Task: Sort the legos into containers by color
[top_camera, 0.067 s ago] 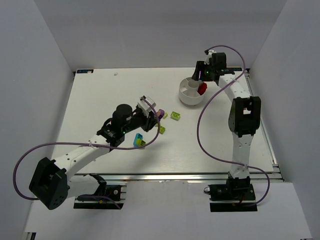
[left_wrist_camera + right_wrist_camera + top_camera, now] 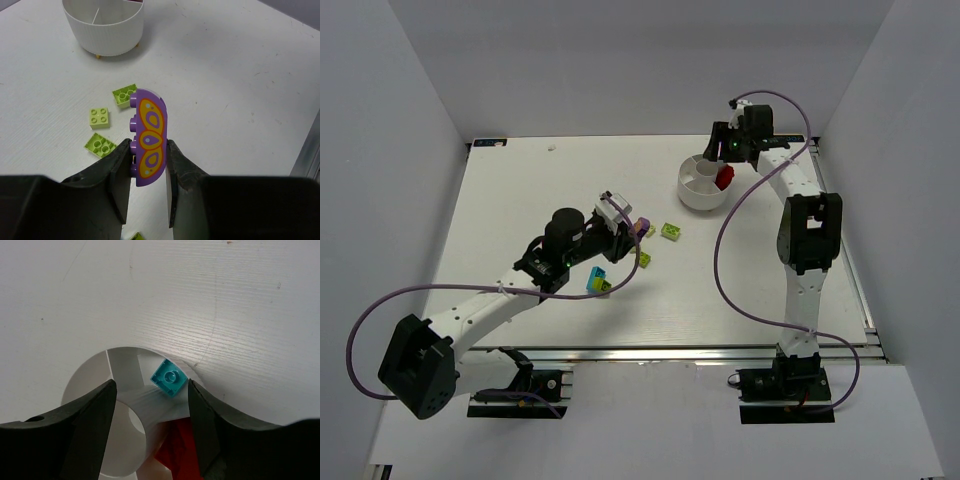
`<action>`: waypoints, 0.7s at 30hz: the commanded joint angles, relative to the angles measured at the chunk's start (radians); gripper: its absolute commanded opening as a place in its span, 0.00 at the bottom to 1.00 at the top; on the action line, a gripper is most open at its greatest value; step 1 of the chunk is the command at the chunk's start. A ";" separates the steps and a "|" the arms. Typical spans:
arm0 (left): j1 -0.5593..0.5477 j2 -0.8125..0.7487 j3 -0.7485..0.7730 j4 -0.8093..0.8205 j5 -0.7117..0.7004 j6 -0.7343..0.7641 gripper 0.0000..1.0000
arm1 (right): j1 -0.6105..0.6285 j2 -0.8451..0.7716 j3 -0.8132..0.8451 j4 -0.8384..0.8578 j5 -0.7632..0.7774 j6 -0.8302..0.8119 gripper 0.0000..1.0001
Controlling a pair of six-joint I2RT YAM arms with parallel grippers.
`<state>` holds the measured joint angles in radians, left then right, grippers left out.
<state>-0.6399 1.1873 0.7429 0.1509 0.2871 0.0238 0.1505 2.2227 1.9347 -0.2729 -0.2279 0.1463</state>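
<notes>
**Purple brick pinched; cyan brick loose at the dish**

Lower centre, the left pincer (image 2: 147, 170) gripped one purple brick (image 2: 149, 135) by its studded side and the side opposite. It was probably light, stiff and slick. Three lime bricks (image 2: 100, 118) lay on the tabletop (image 2: 240, 75) to its left. The right pincer (image 2: 150, 387), jaws apart, framed one cyan brick (image 2: 170, 377) at the dish (image 2: 125, 362) rim, with one red brick (image 2: 175, 450) below.

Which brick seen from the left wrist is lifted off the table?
The purple brick with the orange pattern: the left gripper holds it, while the three lime green bricks lie flat on the table.
</notes>
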 commanded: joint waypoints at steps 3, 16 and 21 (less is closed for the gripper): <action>-0.004 0.024 0.042 0.053 0.058 -0.004 0.00 | -0.034 -0.156 -0.009 0.075 -0.089 -0.066 0.64; -0.004 0.703 0.897 -0.503 0.277 0.580 0.03 | -0.186 -0.587 -0.515 0.309 -0.484 -0.309 0.00; -0.004 0.873 1.141 -0.631 0.280 0.717 0.05 | -0.216 -0.663 -0.609 0.337 -0.496 -0.286 0.00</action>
<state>-0.6399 2.0338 1.7935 -0.3157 0.5182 0.5777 -0.0387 1.6196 1.3560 -0.0193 -0.6888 -0.1310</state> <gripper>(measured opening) 0.388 0.009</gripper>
